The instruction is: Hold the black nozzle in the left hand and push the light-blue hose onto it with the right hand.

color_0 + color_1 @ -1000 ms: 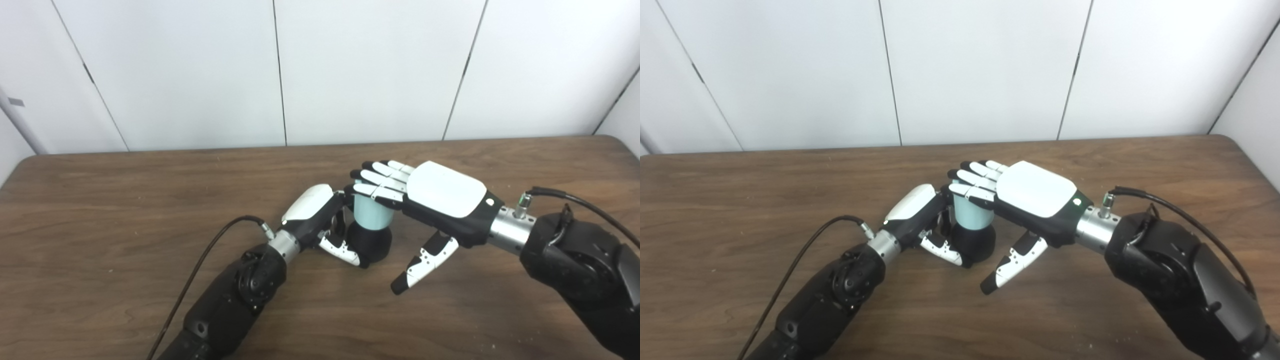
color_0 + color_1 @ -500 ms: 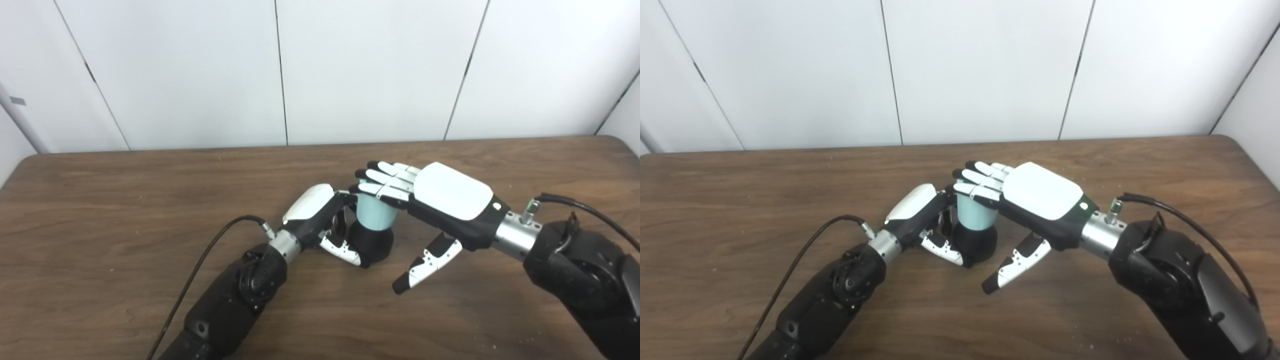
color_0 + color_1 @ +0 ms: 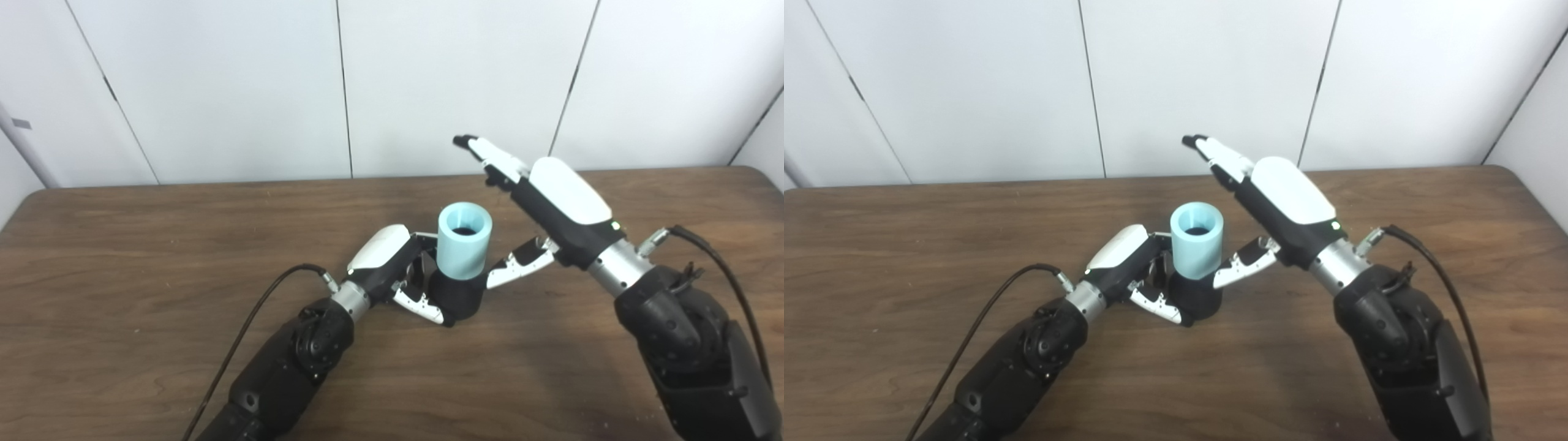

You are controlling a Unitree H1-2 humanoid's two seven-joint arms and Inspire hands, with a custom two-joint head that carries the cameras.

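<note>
Left eye view shows my left hand (image 3: 398, 269) wrapped around the black nozzle (image 3: 456, 297) on the surface (image 3: 153, 245), the light-blue hose (image 3: 464, 242) seated upright on it, my right hand (image 3: 551, 202) spread, empty, so nothing seems left.

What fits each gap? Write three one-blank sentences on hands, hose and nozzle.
1. The light-blue hose stands upright on the ____ nozzle.
2. The ____ hand grips the nozzle.
3. The right hand is ____, holding nothing.

Missing words: black; left; open
</note>
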